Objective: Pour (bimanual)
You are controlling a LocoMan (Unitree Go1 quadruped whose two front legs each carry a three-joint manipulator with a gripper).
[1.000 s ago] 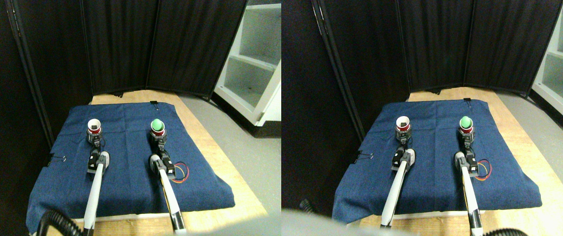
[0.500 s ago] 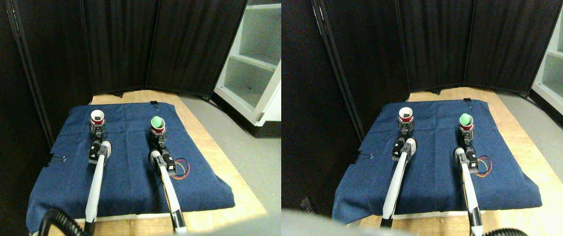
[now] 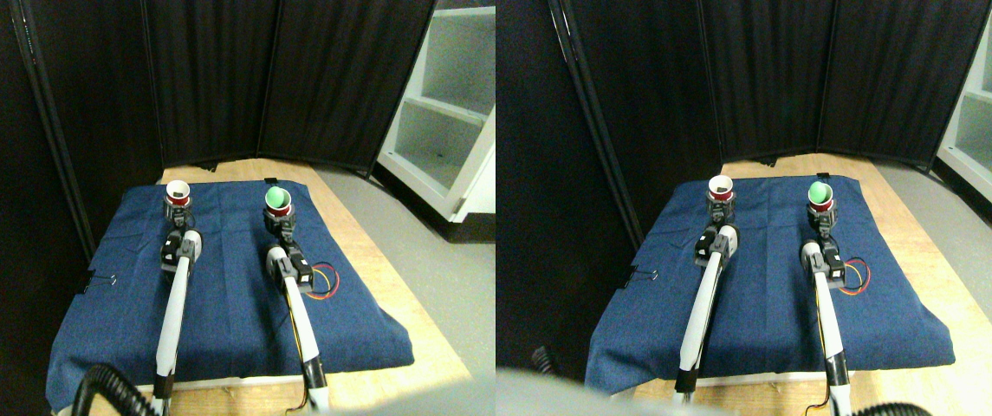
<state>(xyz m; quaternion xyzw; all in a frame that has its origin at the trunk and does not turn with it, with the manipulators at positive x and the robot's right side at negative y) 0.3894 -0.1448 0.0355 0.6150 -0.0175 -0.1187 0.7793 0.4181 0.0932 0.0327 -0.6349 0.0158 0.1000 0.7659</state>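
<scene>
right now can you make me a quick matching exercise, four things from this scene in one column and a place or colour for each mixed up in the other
Things:
1. cup with green inside
2. cup with white inside
3. blue cloth
4. white shelf unit

Places or colours:
A. at the left hand
B. spread over the wooden board, under both arms
C. at the right hand
D. off the board, at the far right of the view

Pairs: 1-C, 2-A, 3-B, 4-D
</scene>
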